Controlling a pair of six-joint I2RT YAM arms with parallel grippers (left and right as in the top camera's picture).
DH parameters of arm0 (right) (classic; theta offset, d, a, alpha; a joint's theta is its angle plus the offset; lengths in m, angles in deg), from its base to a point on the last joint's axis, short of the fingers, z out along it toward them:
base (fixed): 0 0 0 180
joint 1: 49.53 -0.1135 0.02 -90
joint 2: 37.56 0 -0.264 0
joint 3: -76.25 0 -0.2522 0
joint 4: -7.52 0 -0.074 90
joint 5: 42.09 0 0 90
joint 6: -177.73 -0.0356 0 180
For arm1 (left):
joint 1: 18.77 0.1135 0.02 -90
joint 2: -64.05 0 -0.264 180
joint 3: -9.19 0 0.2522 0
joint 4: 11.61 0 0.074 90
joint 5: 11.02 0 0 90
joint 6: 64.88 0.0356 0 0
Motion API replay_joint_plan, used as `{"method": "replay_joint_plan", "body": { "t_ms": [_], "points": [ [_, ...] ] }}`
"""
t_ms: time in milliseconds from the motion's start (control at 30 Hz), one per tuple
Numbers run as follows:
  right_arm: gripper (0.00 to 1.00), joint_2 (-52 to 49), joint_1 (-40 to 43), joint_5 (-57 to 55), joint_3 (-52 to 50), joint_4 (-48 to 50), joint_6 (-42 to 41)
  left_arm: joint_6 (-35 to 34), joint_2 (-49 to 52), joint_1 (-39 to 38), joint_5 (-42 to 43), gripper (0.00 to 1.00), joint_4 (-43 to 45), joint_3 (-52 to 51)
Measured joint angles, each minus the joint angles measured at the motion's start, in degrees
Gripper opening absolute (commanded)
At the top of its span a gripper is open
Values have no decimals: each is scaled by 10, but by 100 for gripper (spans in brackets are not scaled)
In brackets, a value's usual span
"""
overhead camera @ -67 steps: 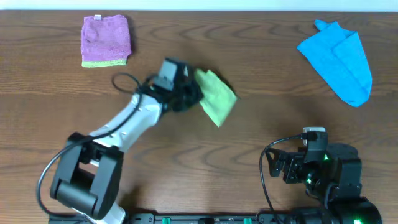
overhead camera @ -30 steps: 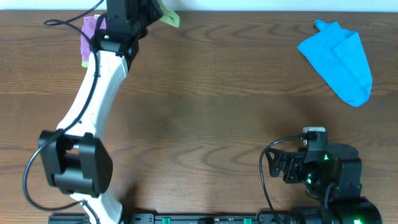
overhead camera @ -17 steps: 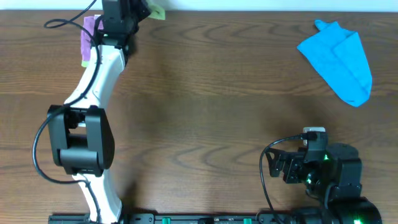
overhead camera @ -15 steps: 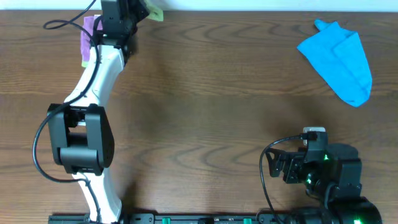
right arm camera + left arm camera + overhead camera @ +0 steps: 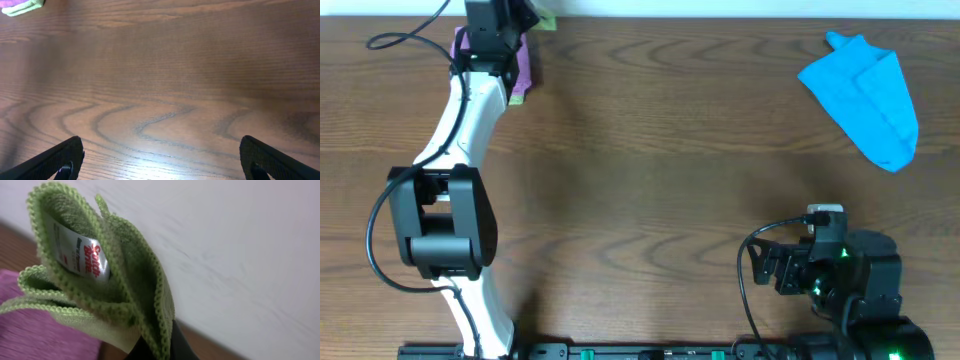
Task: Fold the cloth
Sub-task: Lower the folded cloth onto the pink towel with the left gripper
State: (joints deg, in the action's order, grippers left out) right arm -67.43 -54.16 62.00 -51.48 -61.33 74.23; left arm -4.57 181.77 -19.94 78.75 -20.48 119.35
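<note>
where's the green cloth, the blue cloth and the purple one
green cloth (image 5: 125,287), left wrist view, inner fold beside its label
blue cloth (image 5: 865,90), overhead view, its middle
purple cloth (image 5: 35,340), left wrist view, bare lower-left part

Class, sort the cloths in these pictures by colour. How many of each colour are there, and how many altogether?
green cloth: 2
purple cloth: 1
blue cloth: 1
Total: 4 cloths
</note>
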Motion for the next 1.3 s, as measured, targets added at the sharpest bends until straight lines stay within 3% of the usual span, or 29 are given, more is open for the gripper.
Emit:
{"method": "replay_joint_plan", "body": {
  "t_ms": [433,1300],
  "points": [
    [99,0,0,0,0,0,0,13,27,22,-19,6,55,0],
    [99,0,0,0,0,0,0,15,57,64,-45,6,70,0]
  ]
}}
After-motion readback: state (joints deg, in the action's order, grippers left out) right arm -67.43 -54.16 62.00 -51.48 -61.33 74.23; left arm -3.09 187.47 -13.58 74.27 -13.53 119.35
